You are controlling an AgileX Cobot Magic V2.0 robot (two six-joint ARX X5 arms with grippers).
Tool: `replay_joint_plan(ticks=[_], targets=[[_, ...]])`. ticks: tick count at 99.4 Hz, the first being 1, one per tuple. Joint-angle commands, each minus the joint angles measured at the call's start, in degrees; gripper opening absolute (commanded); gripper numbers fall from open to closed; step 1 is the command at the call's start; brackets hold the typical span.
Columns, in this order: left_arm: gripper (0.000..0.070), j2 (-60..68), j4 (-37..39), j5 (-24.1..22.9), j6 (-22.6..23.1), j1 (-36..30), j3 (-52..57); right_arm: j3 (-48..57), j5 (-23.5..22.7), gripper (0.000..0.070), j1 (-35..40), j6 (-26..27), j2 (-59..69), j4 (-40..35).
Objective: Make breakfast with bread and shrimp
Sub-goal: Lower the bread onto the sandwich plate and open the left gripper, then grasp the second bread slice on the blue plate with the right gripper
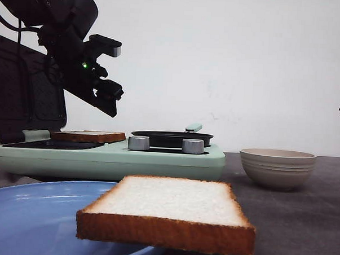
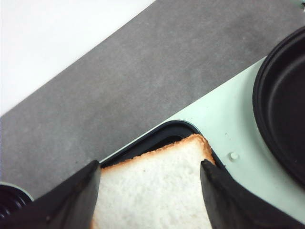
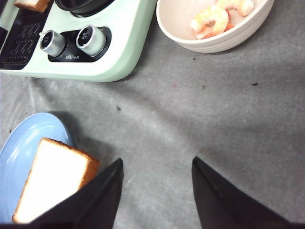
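Left gripper [image 2: 150, 191]: raised over the left side of the cooker, jaws spread wide, one dark finger [image 2: 66, 200] on each side of the slice below; whether they touch it cannot be told.
Right gripper [image 3: 155, 191]: hangs above bare bench, jaws apart, holding nothing; only a dark tip shows at the right edge of the front view.
Bread on cooker [image 1: 88, 136]: lies flat on the dark grill plate [image 2: 157, 138] at the cooker's left.
Bread on plate [image 1: 169, 212]: nearest slice, resting on the right rim of the blue plate [image 1: 31, 212] and jutting out past it.
Shrimp [image 3: 217, 16]: pinkish-white pieces inside the beige bowl [image 1: 277, 166], right of the cooker.
Cooker [image 1: 109, 159]: pale green, two silver knobs [image 1: 139, 143] in front, black round pan [image 1: 172, 139] on its right half.
Bench [image 3: 200, 114]: grey.
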Motion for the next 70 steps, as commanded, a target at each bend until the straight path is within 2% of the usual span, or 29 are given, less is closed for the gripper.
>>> replay_joint_plan(ticks=[1,23,49,70], targets=[[0.036,0.92,-0.44,0.22,-3.45,-0.28,1.79,1.07,0.09,0.028,-0.07,-0.72,0.24,0.72],[0.0359,-3.87,-3.45,0.98,-7.28,-0.28,1.92,1.07,0.09,0.028,-0.09,-0.72,0.24,0.74],[0.0354,-17.25,-10.47,7.13,-14.29,0.59,1.92,1.09,-0.07,0.0281,-0.09,-0.72,0.22,2.14],[0.0349,-28.74,-18.8,9.75,-17.57,2.86,1.92,1.07,-1.57,0.0281,-0.07,-0.61,-0.09,4.22]])
